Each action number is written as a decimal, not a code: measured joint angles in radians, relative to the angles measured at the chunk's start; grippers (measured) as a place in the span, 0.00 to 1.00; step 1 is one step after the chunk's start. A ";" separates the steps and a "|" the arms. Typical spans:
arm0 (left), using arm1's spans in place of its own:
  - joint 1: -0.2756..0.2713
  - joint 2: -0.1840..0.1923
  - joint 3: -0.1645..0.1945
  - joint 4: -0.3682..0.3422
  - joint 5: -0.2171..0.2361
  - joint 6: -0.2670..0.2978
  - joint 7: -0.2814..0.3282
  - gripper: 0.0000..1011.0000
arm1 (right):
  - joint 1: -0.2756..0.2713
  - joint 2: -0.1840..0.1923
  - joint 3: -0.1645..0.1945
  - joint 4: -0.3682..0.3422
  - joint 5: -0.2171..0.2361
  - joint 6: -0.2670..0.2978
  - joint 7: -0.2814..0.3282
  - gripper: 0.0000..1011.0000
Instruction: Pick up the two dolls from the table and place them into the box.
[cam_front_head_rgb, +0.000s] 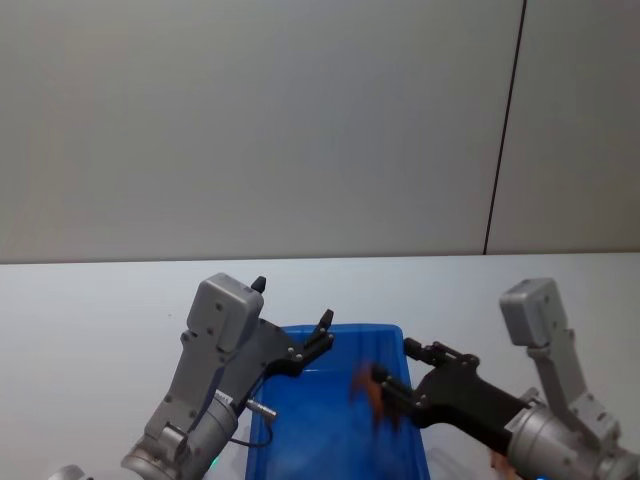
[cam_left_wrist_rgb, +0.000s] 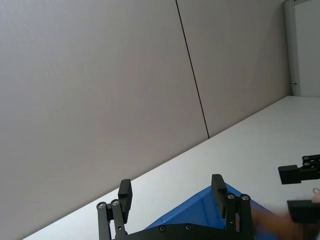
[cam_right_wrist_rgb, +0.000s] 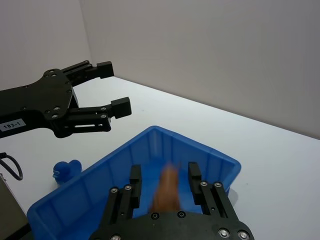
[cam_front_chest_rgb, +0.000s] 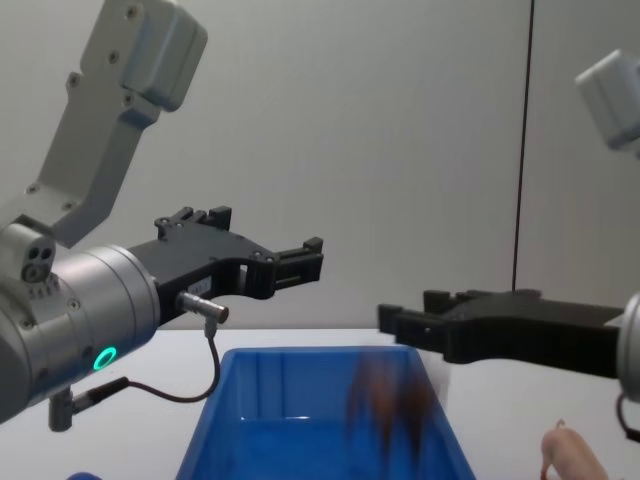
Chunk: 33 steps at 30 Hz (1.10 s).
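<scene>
The right gripper (cam_right_wrist_rgb: 164, 170), jaws wide, is dropping the reddish-brown doll (cam_front_head_rgb: 366, 392) into the box (cam_front_head_rgb: 300, 440). The pink doll (cam_front_chest_rgb: 572, 457) is lying on the worktop (cam_front_head_rgb: 100, 320) at the box's 4 o'clock, nearer this arm than the wide-open left gripper (cam_right_wrist_rgb: 114, 86).

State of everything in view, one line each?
Left gripper: open, empty, above box's left side.
Right gripper: open, over box.
Brown doll: blurred, loose below right gripper, over box.
Pink doll: on table, right of box.
Box: upright, open top.
Blue toy: on table beside box.
</scene>
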 joint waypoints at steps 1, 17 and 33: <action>0.000 0.000 0.000 0.000 0.000 0.000 0.000 0.99 | 0.003 -0.003 -0.002 0.005 -0.002 0.000 0.004 0.55; 0.000 0.000 0.000 0.000 0.000 0.000 0.000 0.99 | 0.029 -0.024 -0.021 0.050 -0.011 -0.003 0.005 0.99; 0.000 0.000 0.000 0.000 0.000 0.000 0.000 0.99 | -0.053 0.027 -0.003 -0.064 -0.005 0.015 -0.155 0.99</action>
